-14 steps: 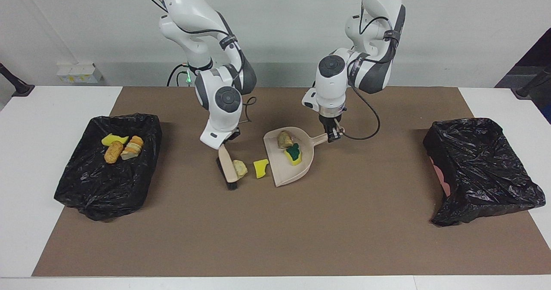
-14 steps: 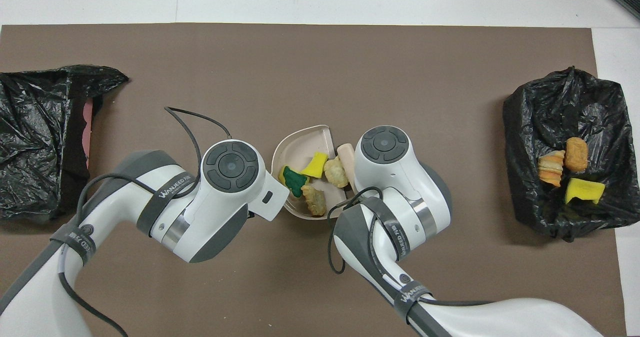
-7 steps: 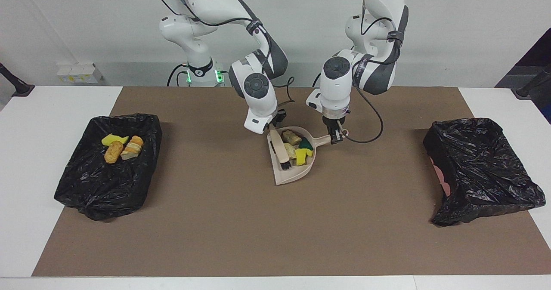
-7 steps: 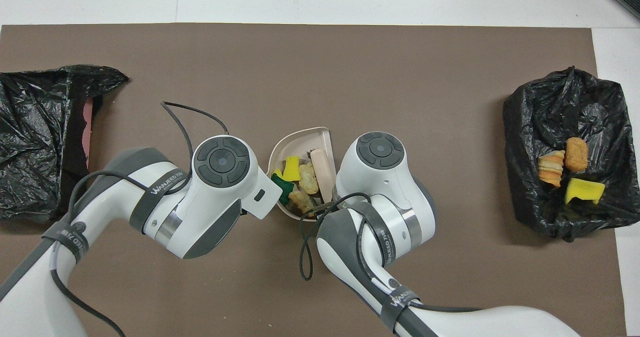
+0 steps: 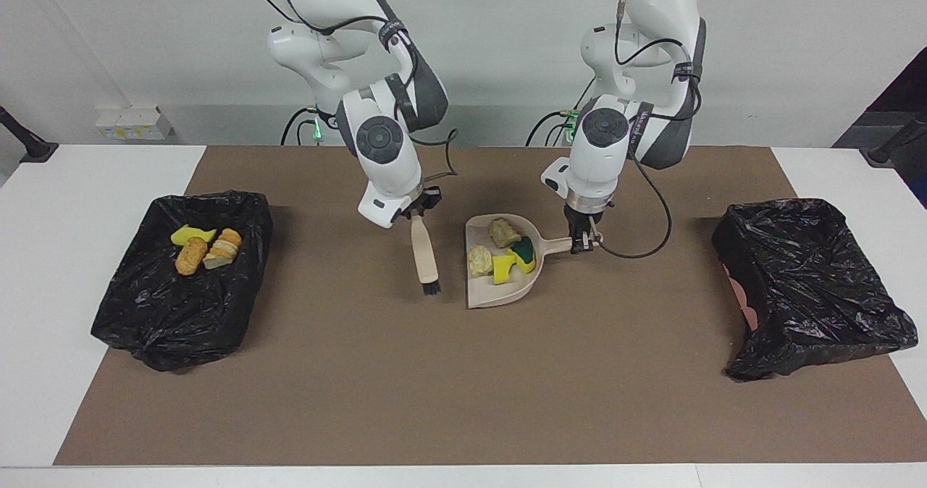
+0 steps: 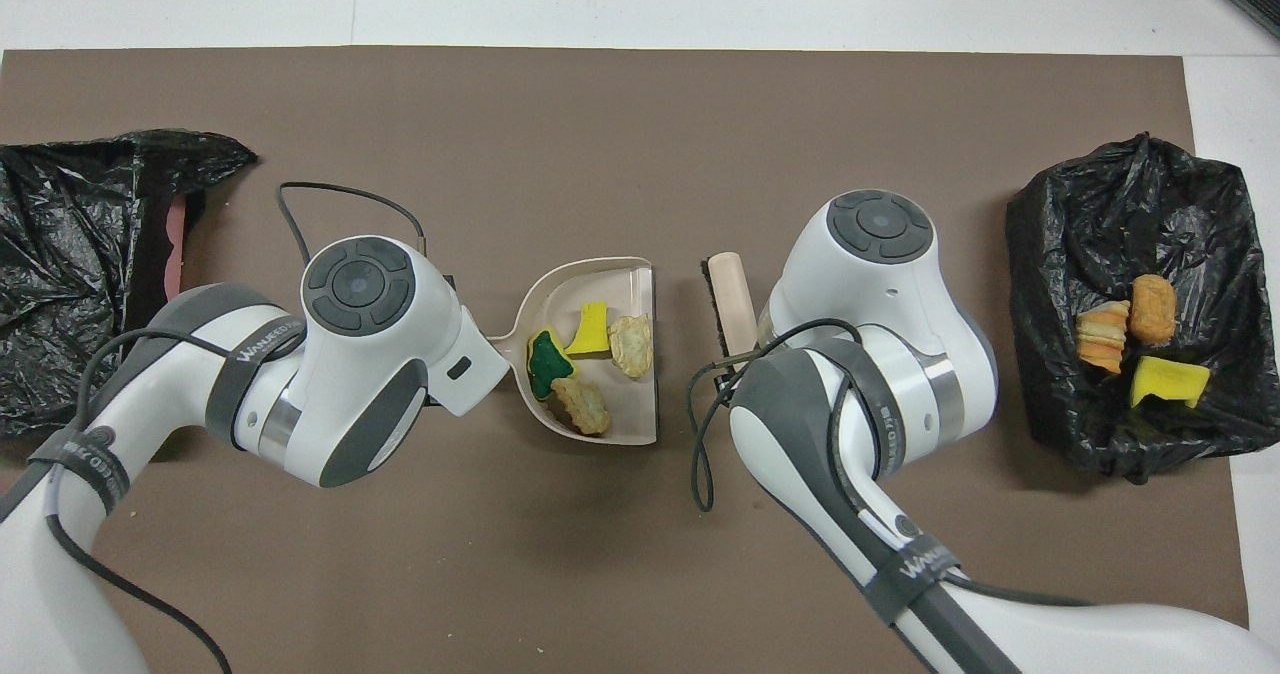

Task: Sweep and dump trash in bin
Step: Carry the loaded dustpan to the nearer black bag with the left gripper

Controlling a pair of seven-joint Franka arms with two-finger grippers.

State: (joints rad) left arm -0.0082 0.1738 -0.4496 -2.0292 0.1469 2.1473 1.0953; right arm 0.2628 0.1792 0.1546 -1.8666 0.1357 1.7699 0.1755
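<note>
The left gripper [image 5: 581, 245] is holding the handle of the beige dustpan [image 5: 500, 292] with its jaws closed tight on it, the pan sitting on the brown mat [image 5: 463, 386] in the middle of the bench [image 5: 43, 271]. The right gripper [image 5: 417, 211] is clamping the top of the brush [image 5: 426, 260], jaws shut on it, bristles pointing down just beside the pan's open edge toward the right arm's end. Four bits of trash [image 5: 501, 253] are lying in the pan, while three more [image 5: 203, 247] are resting in the black-lined bin [image 5: 137, 314] at the right arm's end; another black-lined bin [image 5: 811, 292] is sitting at the left arm's end.
</note>
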